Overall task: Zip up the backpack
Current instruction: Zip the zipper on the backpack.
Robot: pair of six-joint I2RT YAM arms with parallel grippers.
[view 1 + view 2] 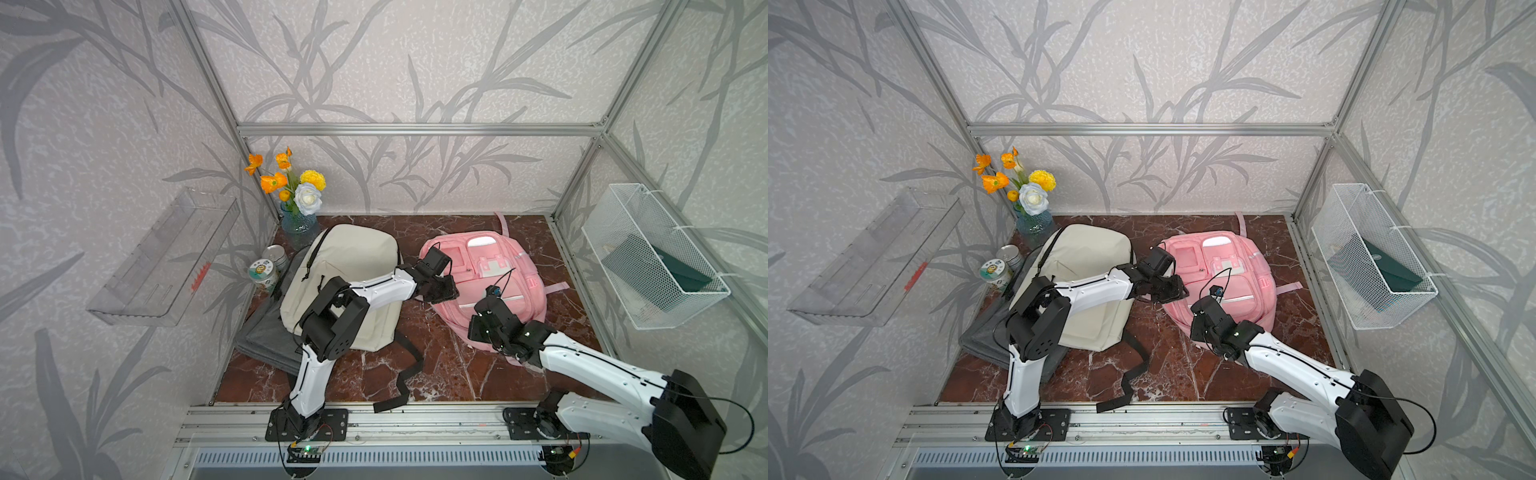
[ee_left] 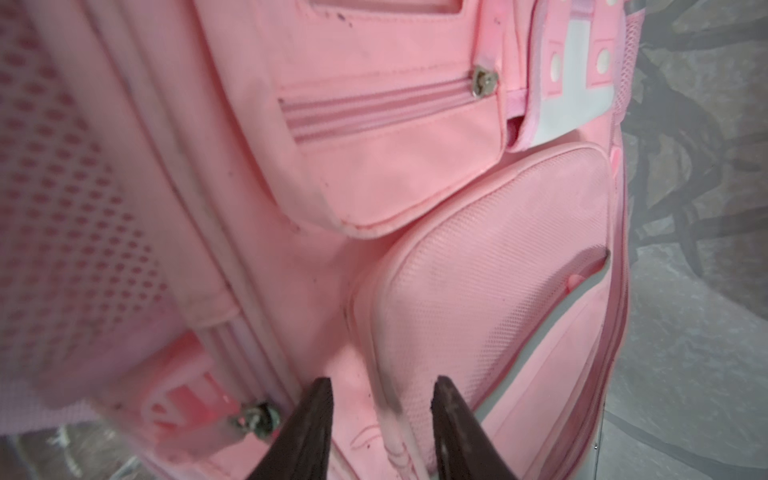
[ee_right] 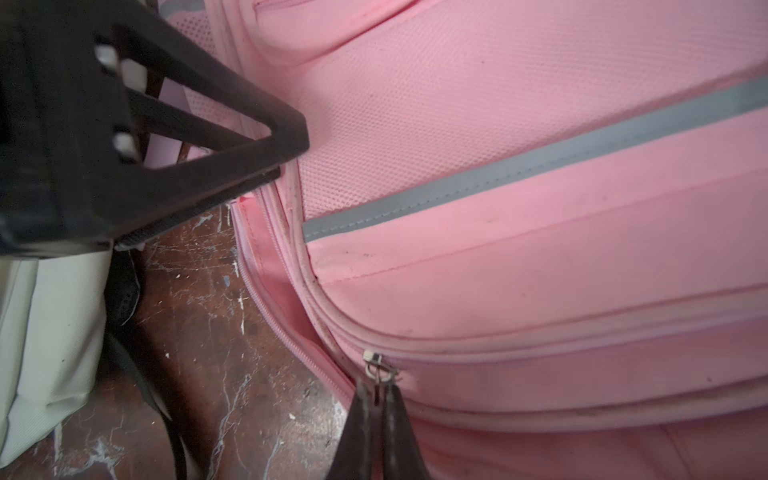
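The dark red marble tabletop (image 1: 449, 365) carried 2 backpacks side by side. The pink backpack (image 1: 511, 270) lay front-up on the table's right half, toward the back wall, as both top views showed. A beige backpack (image 1: 353, 257) lay to its left, partly over a folded grey bag (image 1: 266, 336). A wire basket (image 1: 648, 257) hung on the right wall, and a vase of flowers (image 1: 299, 226) stood in the back left corner with 2 cans (image 1: 264, 274) just beside it.

The left gripper (image 2: 382, 384) reached across the beige backpack to the pink backpack's near left edge. Its jaws stood partway apart and clamped nothing, and the front pocket's piped seam ran between its fingers (image 2: 320, 415). Whether the tips touched the fabric could not be told.

The right gripper (image 3: 378, 388) was pinched tight on the small metal zipper pull (image 3: 379, 372) at the pink backpack's rounded corner. From there the zip track (image 3: 257, 282) gaped open toward the left gripper.
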